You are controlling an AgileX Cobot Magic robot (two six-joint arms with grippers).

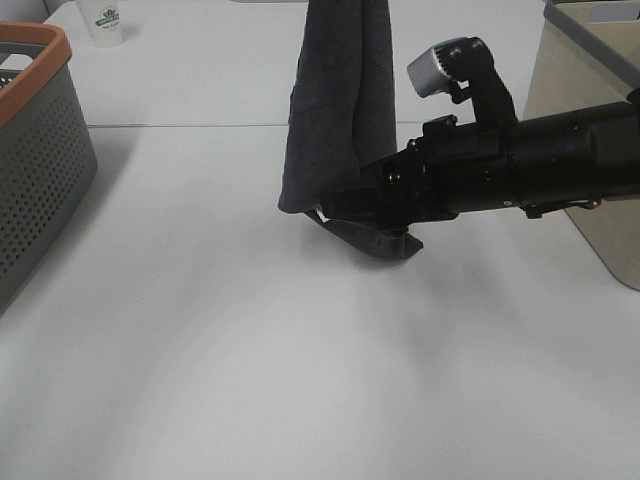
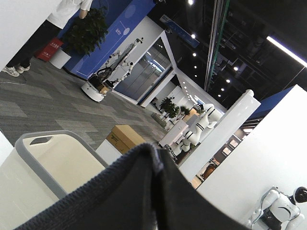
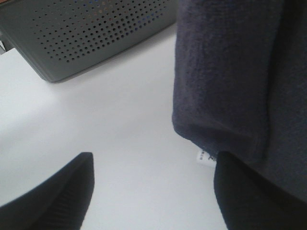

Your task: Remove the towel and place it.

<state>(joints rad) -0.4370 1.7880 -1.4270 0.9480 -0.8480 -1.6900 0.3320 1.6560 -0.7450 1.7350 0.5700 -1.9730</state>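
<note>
The dark grey towel (image 1: pixel 335 110) hangs upright from above the top edge of the exterior high view, its lower end just above the white table (image 1: pixel 250 350). My right gripper (image 1: pixel 328 205) reaches in from the right at the towel's lower end. In the right wrist view it (image 3: pixel 153 191) is open, and the towel (image 3: pixel 230 72) with its white tag (image 3: pixel 204 157) hangs against one finger (image 3: pixel 249 196). My left gripper is out of the exterior view. In the left wrist view the towel's fold (image 2: pixel 144 191) covers its fingers and appears pinched there.
A grey perforated basket (image 1: pixel 40 150) with an orange rim stands at the left, also in the right wrist view (image 3: pixel 86 33). A beige bin (image 1: pixel 590 90) with a grey rim stands at the right, behind my right arm. A white cup (image 1: pixel 105 20) with a dark print stands at the back left.
</note>
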